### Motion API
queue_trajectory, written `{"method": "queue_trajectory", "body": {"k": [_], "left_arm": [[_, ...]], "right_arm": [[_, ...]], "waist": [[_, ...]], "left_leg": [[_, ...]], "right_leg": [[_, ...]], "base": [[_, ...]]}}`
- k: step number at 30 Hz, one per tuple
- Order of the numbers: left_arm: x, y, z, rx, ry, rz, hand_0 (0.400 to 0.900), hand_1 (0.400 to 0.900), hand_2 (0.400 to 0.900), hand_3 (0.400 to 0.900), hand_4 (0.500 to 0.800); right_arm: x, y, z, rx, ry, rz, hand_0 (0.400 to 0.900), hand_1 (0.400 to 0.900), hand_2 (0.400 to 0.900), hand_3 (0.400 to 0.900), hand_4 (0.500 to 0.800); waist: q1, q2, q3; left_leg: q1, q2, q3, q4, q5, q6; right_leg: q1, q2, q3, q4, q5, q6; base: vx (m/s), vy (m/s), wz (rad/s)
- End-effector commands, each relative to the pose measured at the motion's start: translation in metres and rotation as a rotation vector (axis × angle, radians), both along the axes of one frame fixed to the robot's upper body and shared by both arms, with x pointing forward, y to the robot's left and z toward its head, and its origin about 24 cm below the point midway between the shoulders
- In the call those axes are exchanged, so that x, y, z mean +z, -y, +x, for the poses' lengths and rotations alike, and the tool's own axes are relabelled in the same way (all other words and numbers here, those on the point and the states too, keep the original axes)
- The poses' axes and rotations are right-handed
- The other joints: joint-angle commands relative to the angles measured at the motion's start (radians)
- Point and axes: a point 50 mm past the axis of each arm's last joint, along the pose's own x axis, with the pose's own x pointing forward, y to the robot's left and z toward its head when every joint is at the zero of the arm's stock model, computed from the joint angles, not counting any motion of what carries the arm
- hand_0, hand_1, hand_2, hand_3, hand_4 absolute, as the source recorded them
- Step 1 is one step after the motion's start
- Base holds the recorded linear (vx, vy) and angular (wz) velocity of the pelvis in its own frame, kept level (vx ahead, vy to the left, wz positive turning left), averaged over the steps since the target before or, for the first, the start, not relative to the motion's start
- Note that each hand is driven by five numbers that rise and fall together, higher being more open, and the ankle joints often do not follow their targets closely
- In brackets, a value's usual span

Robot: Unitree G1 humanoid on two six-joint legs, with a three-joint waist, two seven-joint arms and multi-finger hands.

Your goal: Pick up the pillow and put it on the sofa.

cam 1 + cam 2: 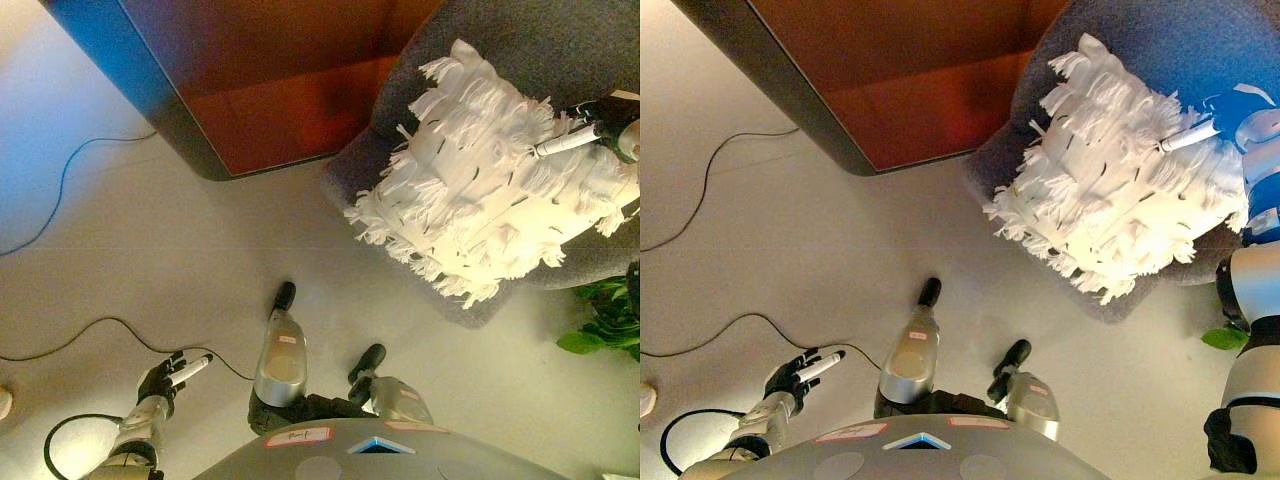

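The white fringed pillow (490, 190) lies over the grey sofa (520, 40) at the upper right, its lower corner stopping short of the sofa's front edge. My right hand (603, 122) is at the pillow's upper right edge and is open. One white-tipped finger (562, 144) lies straight across the pillow's top; the rest of the hand is partly hidden behind the fringe. My left hand (172, 377) hangs low at the lower left, relaxed and empty, far from the pillow.
A dark-edged red-brown cabinet (270, 90) stands on the floor left of the sofa. A green plant (605, 320) is at the right, below the sofa. A thin cable (70, 180) runs across the pale floor at the left.
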Motion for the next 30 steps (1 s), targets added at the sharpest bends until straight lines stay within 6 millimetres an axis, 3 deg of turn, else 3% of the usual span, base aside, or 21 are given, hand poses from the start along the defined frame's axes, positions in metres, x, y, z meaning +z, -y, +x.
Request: {"method": "queue_trajectory", "body": {"k": [1, 13, 19, 23, 26, 30], "left_arm": [[0.005, -0.015, -0.020, -0.028, -0.066, 0.057, 0.900, 0.900, 0.900, 0.900, 0.800], [-0.002, -0.008, -0.031, -0.012, -0.109, 0.045, 0.900, 0.900, 0.900, 0.900, 0.800], [-0.003, -0.006, -0.035, -0.014, -0.128, 0.037, 0.900, 0.900, 0.900, 0.900, 0.800], [-0.003, -0.006, -0.033, 0.004, -0.115, 0.014, 0.900, 0.900, 0.900, 0.900, 0.800], [-0.003, -0.004, -0.026, 0.003, -0.099, 0.008, 0.900, 0.900, 0.900, 0.900, 0.800], [-0.001, -0.004, -0.012, 0.034, -0.073, 0.013, 0.900, 0.900, 0.900, 0.900, 0.800]], "right_arm": [[0.059, 0.031, -0.017, -0.152, 0.145, -0.183, 0.900, 0.900, 0.900, 0.900, 0.800], [0.075, 0.069, -0.051, -0.365, 0.206, -0.262, 0.900, 0.900, 0.900, 0.900, 0.800], [0.091, 0.075, -0.060, -0.357, 0.238, -0.278, 0.900, 0.900, 0.900, 0.900, 0.800], [0.099, 0.067, -0.053, -0.243, 0.300, -0.199, 0.900, 0.900, 0.900, 0.900, 0.800], [0.092, 0.056, -0.045, -0.142, 0.334, -0.171, 0.900, 0.900, 0.900, 0.900, 0.800], [0.049, 0.031, -0.035, -0.003, 0.364, -0.008, 0.900, 0.900, 0.900, 0.900, 0.800]], "waist": [[0.014, 0.001, -0.058], [-0.017, -0.026, -0.120], [-0.043, -0.048, -0.164], [-0.074, -0.065, -0.191], [-0.101, -0.074, -0.206], [-0.159, -0.078, -0.220]], "left_leg": [[0.025, 0.031, 0.026, -0.075, 0.070, -0.002], [0.070, 0.027, 0.053, -0.082, 0.063, 0.002], [0.105, 0.019, 0.077, -0.099, 0.055, 0.010], [0.139, 0.014, 0.102, -0.111, 0.044, 0.015], [0.169, 0.012, 0.124, -0.120, 0.032, 0.019], [0.220, 0.012, 0.174, -0.151, 0.022, 0.024]], "right_leg": [[-0.044, -0.034, 0.052, 0.198, -0.135, -0.028], [0.016, -0.027, 0.073, 0.160, -0.130, -0.025], [0.042, -0.028, 0.088, 0.135, -0.118, -0.018], [0.047, -0.032, 0.108, 0.127, -0.107, -0.011], [0.050, -0.035, 0.120, 0.119, -0.097, -0.004], [0.047, -0.033, 0.147, 0.108, -0.081, 0.004]], "base": [[0.01, 0.000, -0.10], [0.03, 0.013, -0.09], [0.00, 0.046, -0.10], [-0.06, 0.069, -0.16], [-0.09, 0.066, -0.18], [-0.10, 0.042, -0.21]]}}
